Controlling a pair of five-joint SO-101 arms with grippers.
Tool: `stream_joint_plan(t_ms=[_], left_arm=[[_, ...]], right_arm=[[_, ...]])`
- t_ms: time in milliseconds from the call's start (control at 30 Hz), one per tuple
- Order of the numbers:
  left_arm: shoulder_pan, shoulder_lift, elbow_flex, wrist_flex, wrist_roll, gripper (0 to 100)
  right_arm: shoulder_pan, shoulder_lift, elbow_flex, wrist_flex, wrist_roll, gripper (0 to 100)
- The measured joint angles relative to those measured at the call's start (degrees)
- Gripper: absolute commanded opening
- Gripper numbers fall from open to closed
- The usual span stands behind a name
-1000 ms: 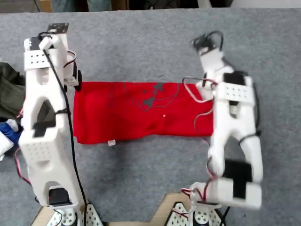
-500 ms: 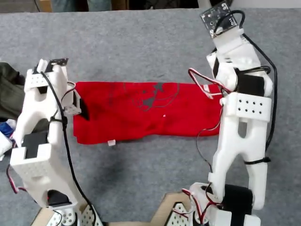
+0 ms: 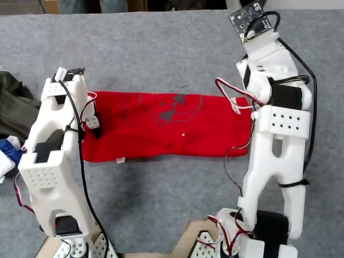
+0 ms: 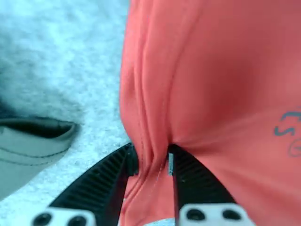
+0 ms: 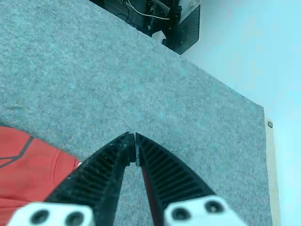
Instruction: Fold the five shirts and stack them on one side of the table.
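With the left gripper [image 4: 150,157] clamped on the 9 o'clock edge of the red shirt [image 3: 172,129], which lies flat across the middle of the table [image 3: 161,54], and the right gripper [image 5: 133,141] closed on nothing toward 2 o'clock, a one-sided pull may drag and bunch the cloth rather than fold it.

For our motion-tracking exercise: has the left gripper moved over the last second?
Yes. Against the dark clothes pile, the left gripper has slid from the shirt's far corner toward its arm's base, now gripping mid-edge.
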Motion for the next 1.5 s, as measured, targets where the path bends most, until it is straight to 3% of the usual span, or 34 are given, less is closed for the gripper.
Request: stream_joint_plan(t_ms=[100,333,533,767,1033,1200,1500], left_arm=[[0.0,1.23,-1.49,0.18,0.53,3],[0.35,1.76,-7.21,4.48,0.62,3],[2.55,-2.64,-13.27,9.58,-7.91,3],[14.86,-9.85,-14.68,13.45,-8.88,3],[34.11,-10.99,-14.68,6.33,-8.88,3],[43.43,-10.99,-14.68,0.18,-5.45,3],[50.46,-8.44,-23.12,-5.98,-4.13,3]], right_arm=[[0.0,0.0,0.0,0.0,0.0,1.5],[0.09,0.0,-3.96,0.0,2.37,1.5],[3.16,0.0,-4.22,0.0,9.32,1.5],[17.93,0.0,-4.22,-2.99,12.48,1.5],[29.36,0.0,-7.56,-0.53,12.48,1.5],[32.09,0.0,-9.14,0.97,12.48,1.5],[32.53,0.0,-9.14,1.14,12.75,1.5]])
